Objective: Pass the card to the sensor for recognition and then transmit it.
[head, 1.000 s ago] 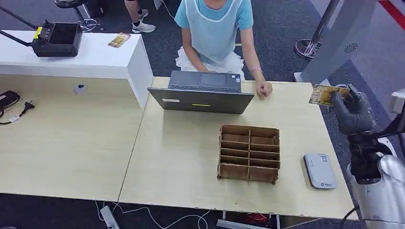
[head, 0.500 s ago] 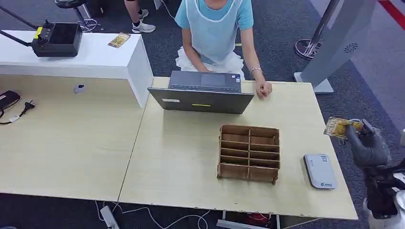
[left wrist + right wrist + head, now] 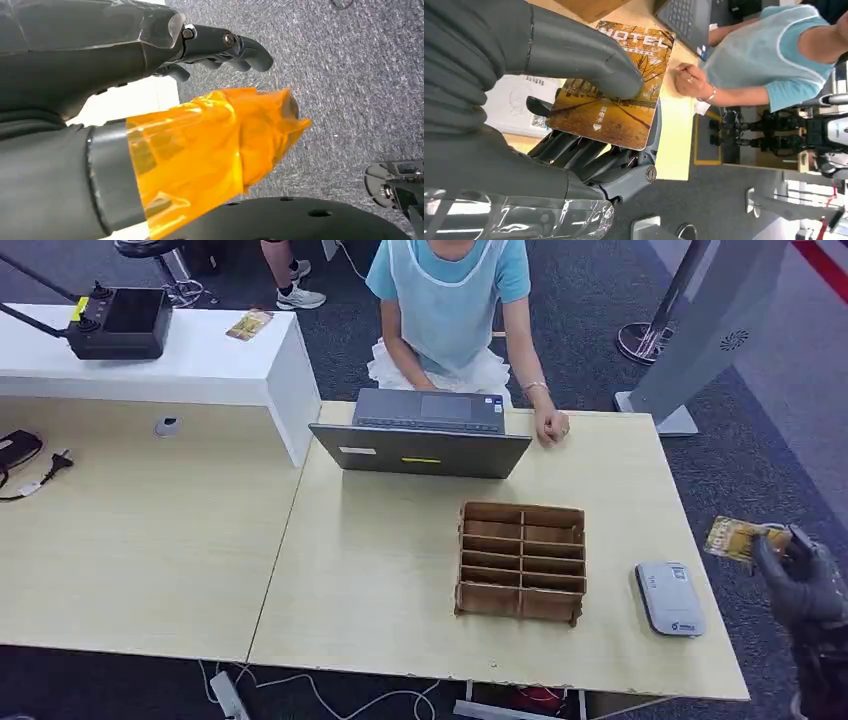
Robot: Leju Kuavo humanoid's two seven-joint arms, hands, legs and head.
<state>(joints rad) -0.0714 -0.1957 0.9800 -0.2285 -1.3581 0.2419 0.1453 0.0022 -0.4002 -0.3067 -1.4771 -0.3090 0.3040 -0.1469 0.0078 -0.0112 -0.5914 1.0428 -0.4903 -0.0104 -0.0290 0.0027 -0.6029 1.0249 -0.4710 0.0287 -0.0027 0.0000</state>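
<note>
Pale wooden table (image 3: 400, 570) stands on grey carpet. We find the card (image 3: 733, 539), an autumn-toned hotel card, clamped between thumb and fingers of the right hand (image 3: 800, 585), off the table's right edge. Nearest on the tabletop lies the white sensor (image 3: 670, 598), then the cardboard organizer (image 3: 521, 561), then a laptop (image 3: 422, 435) with a person (image 3: 450, 300) seated behind. The left hand is open and empty.

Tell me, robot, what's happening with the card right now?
Right robot hand holds card, off the table's edge. Sensor lies on table, nothing covering it. Left robot hand holds nothing.
</note>
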